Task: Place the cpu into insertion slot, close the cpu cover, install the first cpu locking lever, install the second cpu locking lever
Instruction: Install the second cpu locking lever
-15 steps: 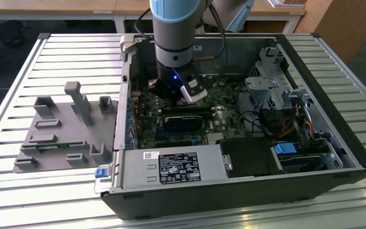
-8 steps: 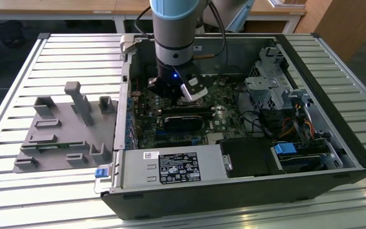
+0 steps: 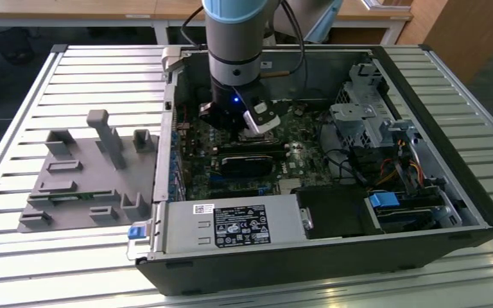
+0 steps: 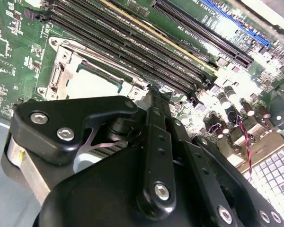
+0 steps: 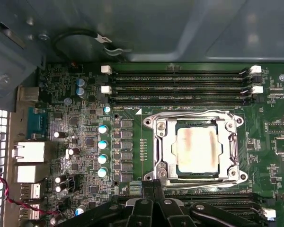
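The cpu [image 5: 197, 150], a pale silver-beige square, lies in the insertion slot [image 5: 240, 176] on the green board. The silvery cpu cover [image 5: 165, 151] lies flat around it, the chip showing through its window. One wire locking lever [image 5: 194, 113] runs along the slot's far side, another [image 5: 203, 183] along the side nearest my gripper. My gripper [image 5: 154, 187] is shut, its tips together at the slot's rim beside that lever. In the second wrist view the gripper [image 4: 154, 94] ends next to the cover [image 4: 61, 75] and cpu [image 4: 92, 81]. The exterior view has the gripper [image 3: 255, 131] low inside the case.
Long black memory slots [image 5: 180, 87] run beside the socket. A black module [image 3: 246, 163] sits just in front of the gripper, and a silver power supply [image 3: 229, 224] closes the case front. Drive cage [image 3: 371, 109] and cables [image 3: 392, 173] crowd the exterior view's right. A grey fixture [image 3: 92, 167] lies on the slatted table.
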`<state>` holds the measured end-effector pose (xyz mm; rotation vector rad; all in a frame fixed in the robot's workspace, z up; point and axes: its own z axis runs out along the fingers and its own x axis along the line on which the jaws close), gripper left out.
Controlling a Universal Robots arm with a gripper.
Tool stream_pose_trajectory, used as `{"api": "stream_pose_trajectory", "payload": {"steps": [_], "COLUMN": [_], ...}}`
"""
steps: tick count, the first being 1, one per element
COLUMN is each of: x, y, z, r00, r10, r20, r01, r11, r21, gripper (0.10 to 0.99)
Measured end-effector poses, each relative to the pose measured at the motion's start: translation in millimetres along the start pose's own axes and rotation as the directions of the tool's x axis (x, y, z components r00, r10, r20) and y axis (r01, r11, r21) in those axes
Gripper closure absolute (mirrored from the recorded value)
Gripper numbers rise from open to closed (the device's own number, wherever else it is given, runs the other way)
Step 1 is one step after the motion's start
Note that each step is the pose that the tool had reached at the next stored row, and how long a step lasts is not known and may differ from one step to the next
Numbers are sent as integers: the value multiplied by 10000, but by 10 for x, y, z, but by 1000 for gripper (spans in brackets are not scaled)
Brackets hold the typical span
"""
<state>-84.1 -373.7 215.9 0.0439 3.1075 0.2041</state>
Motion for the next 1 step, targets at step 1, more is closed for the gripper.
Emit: {"api": "stream_pose_trajectory", "payload": {"steps": [1], "x": [0], "y": [0], "z": [-4], "r00": [10000], "r10": [0], "r20": [-1], "r01": [0], "r11": [10000], "r21": [1], "gripper": [980]}}
